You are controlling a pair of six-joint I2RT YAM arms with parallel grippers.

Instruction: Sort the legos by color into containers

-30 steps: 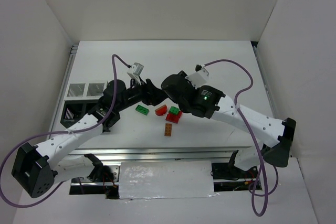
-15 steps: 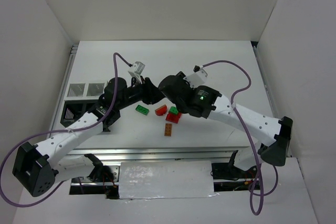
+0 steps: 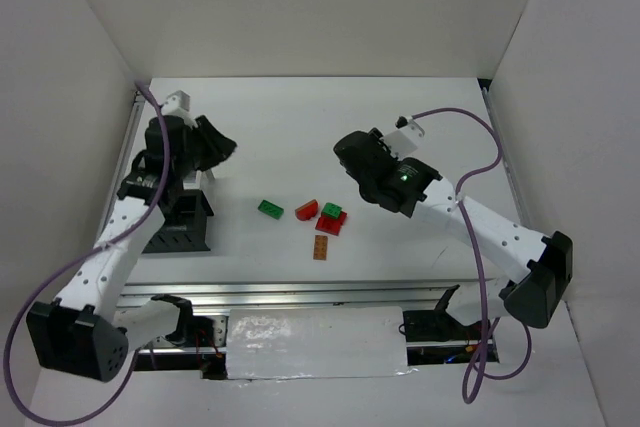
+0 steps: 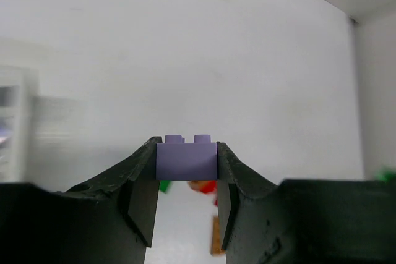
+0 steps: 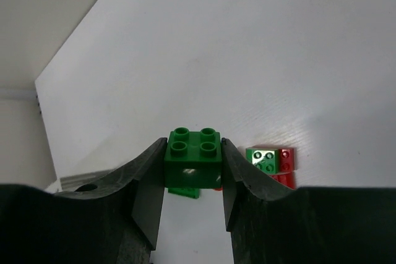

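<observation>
White tabletop (image 3: 330, 127), plain white enclosure walls (image 3: 300, 7), metal rail (image 3: 300, 292) along near edge

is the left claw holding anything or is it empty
Holding. In the left wrist view the left claw is shut on a lavender brick, which sits studs-up, clamped on both sides.

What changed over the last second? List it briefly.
The left gripper swung from the table centre to the left, by the containers, jaws shut on a lavender brick. The right gripper backed slightly rightward, still holding a green brick. The loose bricks stayed put.
</observation>
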